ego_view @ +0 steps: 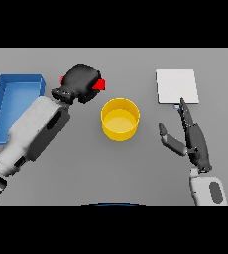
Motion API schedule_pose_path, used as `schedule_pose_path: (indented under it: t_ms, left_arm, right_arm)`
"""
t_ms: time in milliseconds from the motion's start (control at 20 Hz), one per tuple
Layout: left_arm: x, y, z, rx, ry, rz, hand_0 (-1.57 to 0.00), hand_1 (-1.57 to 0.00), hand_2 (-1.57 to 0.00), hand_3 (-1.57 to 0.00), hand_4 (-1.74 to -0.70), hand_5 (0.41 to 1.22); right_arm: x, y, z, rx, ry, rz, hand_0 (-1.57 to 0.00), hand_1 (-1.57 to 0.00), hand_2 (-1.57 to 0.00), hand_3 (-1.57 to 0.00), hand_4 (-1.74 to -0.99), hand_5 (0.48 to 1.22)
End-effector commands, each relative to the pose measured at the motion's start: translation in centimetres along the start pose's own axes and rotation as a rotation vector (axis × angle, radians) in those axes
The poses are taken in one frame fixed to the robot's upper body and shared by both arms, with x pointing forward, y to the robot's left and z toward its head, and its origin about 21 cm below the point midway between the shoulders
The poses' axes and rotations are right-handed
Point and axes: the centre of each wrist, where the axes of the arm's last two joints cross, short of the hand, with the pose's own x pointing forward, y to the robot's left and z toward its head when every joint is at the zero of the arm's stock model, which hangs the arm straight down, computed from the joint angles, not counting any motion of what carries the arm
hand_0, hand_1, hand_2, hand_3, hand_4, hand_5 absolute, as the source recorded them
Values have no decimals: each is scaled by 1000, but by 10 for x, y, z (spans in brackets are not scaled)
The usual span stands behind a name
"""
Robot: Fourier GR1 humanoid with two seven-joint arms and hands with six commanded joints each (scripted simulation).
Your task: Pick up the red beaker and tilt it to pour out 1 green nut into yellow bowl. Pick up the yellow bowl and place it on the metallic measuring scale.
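Two hands up: left hand (81, 82) wrapped tight round the red beaker (100, 85), just left of the yellow bowl (120, 119); right hand (191, 136) spread flat by the scale (177, 86).

- The red beaker (100, 85) shows only as small red bits on either side of the left hand (81, 82); the curled fingers cover the rest.
- Its contents cannot be seen, so no nut can be made out.
- The yellow bowl (120, 119), just right of those fingers, shows no nut inside.
- Just left of a fingertip of the right hand (193, 136), a small blue mark shows on the near edge of the measuring scale (177, 85); what it is cannot be told.
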Motion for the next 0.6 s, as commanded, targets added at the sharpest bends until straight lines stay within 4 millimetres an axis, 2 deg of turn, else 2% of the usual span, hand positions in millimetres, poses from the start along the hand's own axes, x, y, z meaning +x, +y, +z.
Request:
schedule_pose_path:
  t_ms: [0, 50, 150, 250, 350, 500, 550]
  left_arm:
    - [2, 2, -1, -43, -4, -62, -1571, -1571, -1571, -1571, -1640, 1205]
    - [4, 6, -3, -69, -11, -109, -1571, -1571, -1571, -1571, -1606, 1208]
    - [12, 7, -7, -121, -6, -223, -1571, -1571, -1571, -1403, -1648, 1213]
    - [22, 10, -15, -177, -2, -318, -1571, -1571, -1571, -1328, -1675, 1216]
    - [32, 14, -21, -216, 4, -429, -1571, -1571, -1571, -1301, -1693, 1218]
    - [44, 19, -28, -257, -26, -541, -1571, -1571, -1571, -1203, -1709, 1219]
    - [45, 19, -28, -269, -45, -579, -1571, -1571, -1571, -1277, -1714, 1220]
  right_arm:
    - [-4, -2, 3, -1, 13, -10, 1, 1, 1, 1, -1290, 685]
    - [-7, 0, 4, -6, 29, -28, 1, 1, 1, 1, -1284, 678]
    - [-7, 0, 2, -19, 44, -61, 1, 1, 1, 1, -1279, 661]
    - [-8, -1, 0, -18, 47, -74, 1, 1, 1, 1, -1283, 644]
    - [-6, 3, 2, -13, 30, -90, 1, 1, 1, 1, -1299, 627]
    - [-9, -1, 3, -18, 45, -95, 1, 1, 1, 1, -1301, 607]
    - [-10, 0, 5, -17, 42, -98, 1, 1, 1, 1, -1296, 606]
